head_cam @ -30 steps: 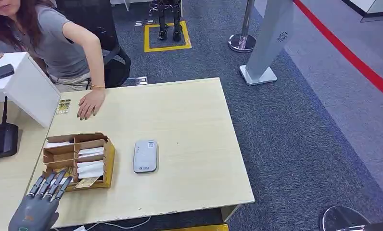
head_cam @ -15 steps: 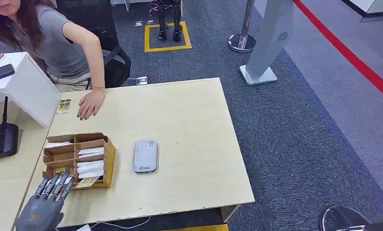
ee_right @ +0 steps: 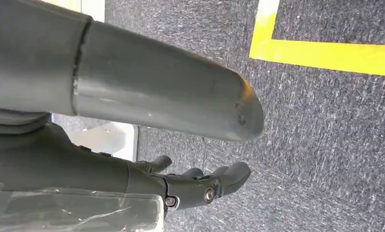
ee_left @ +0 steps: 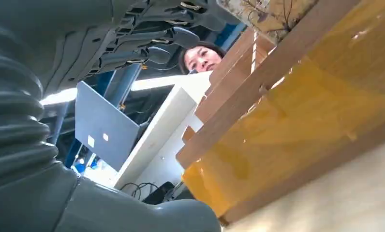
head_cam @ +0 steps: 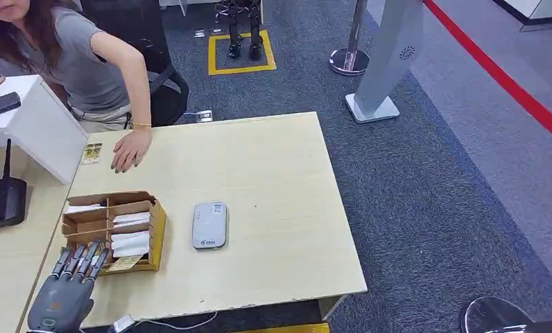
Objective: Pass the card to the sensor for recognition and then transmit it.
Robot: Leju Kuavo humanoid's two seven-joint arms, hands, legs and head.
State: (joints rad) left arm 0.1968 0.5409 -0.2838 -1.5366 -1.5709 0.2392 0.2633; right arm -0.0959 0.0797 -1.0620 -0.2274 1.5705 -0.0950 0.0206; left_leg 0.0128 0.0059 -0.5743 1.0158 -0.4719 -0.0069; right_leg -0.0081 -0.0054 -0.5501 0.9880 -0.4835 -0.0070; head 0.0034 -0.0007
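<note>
We see the left robot hand at the near left corner of the surface, its fingers stretched forward and slightly apart, tips at the near wall of the cardboard box. It holds nothing that we can make out. The left wrist view looks up along that wall, taped in yellow, with the fingers just above the rim and a patterned card at the box's edge.

That card lies in the nearest compartment, yellowish with a dark print, just beside the fingertips; we cannot tell whether they touch it. White cards stand in some of the compartments behind. The grey sensor lies flat right of the box, apart from it, with bare wood around it out to the right and near edges. A person's hand rests on the far left part of the surface.

The right robot hand hangs over grey carpet with its fingers held open and nothing in them.
</note>
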